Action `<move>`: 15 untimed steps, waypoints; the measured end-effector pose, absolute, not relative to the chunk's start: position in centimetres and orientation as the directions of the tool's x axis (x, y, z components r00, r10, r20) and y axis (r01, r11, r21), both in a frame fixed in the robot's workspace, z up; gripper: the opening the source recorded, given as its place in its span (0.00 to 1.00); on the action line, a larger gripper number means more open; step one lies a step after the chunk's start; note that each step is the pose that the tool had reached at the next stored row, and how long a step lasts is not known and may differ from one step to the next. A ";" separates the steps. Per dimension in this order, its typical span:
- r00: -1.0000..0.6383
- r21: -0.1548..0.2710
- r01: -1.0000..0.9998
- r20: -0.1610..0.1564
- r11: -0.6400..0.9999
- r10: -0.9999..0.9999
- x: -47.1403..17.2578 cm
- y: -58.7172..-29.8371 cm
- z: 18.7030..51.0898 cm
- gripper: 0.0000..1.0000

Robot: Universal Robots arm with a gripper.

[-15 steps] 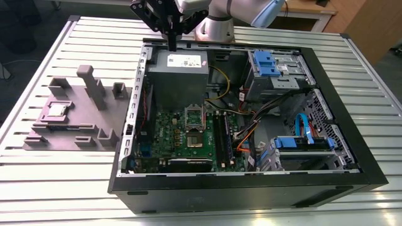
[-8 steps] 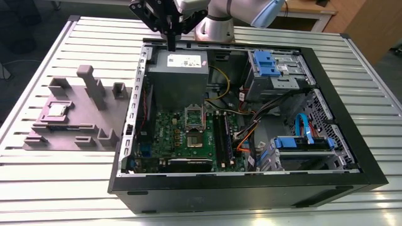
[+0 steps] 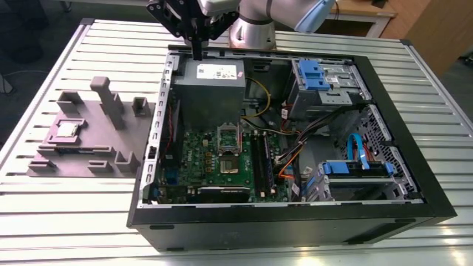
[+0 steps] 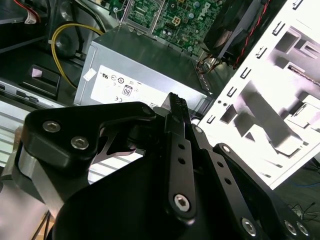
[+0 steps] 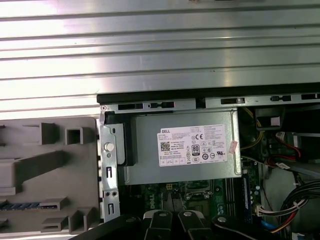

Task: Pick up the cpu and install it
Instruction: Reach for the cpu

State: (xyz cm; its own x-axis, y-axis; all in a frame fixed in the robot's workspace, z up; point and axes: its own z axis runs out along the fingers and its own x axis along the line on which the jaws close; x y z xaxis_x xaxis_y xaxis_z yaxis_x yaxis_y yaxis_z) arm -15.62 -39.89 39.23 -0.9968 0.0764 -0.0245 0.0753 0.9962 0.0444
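The cpu, a small silvery square chip, lies flat in a recess of the grey fixture on the exterior view's left, outside the computer case. My gripper hangs at the far side of the case, over the grey power supply, well away from the cpu. Its black fingers stand shut together with nothing between them. On the green motherboard, the silver socket frame stands open.
The black computer case lies open on a slatted metal table. Blue drive bays and loose cables fill its right half. The fixture has upright posts. The power supply sits against the case wall.
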 end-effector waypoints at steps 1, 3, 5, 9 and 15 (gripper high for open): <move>-0.997 0.044 0.075 -0.024 0.996 0.076 -15.6 -39.9 39.2 0.10; -0.997 0.044 0.075 -0.024 0.996 0.076 -16.0 -39.9 39.2 0.10; -0.997 0.044 0.075 -0.024 0.996 0.076 -16.1 -39.9 39.2 0.10; -0.997 0.044 0.075 -0.024 0.996 0.076 -16.4 -39.9 39.2 0.10; -0.997 0.044 0.075 -0.024 0.996 0.076 -16.6 -39.9 39.2 0.10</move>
